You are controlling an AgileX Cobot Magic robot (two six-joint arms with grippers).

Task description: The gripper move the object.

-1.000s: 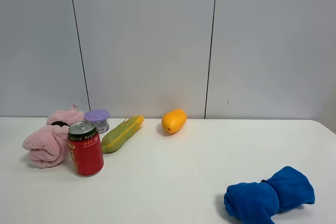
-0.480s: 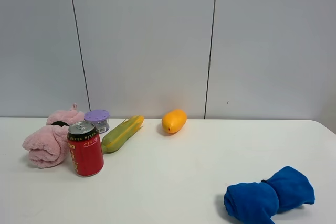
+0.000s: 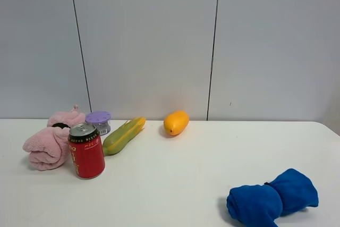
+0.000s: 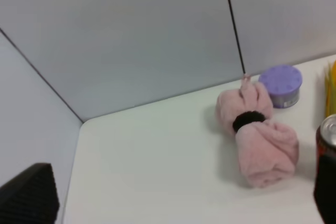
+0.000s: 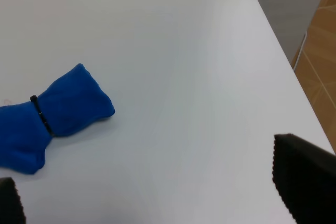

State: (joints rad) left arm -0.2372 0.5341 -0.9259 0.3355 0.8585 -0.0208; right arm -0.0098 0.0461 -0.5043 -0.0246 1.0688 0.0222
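**Operator:** From the high camera I have the pink rolled towel point(image 3: 49, 143) at the far left of the white worktop point(image 3: 180, 174), near the back wall. Its black band point(image 3: 60, 126) cinches it around the middle. The red can point(image 3: 86, 150) stands upright just beside it on its right, in front of the towel's near end as I see it; I can't tell whether they touch.

**Observer:** What else is around it?

**Operator:** A small tub with a purple lid point(image 3: 98, 121) sits behind the can, close to the towel's far end. A green and yellow corn cob point(image 3: 124, 135) lies slanted to the right of the tub, and an orange mango point(image 3: 176, 122) rests further right by the wall. The blue rolled towel point(image 3: 272, 198) is well apart, at the front right.

**Observer:** And the tools?

**Operator:** Neither arm shows in the high view. On the left wrist camera only dark finger edges of the left tool point(image 4: 173, 198) sit at the frame borders, spread wide and holding nothing, with the pink towel between and beyond them. The right tool point(image 5: 157, 192) looks the same: fingers far apart, empty, above bare worktop, with the blue towel off to one side.
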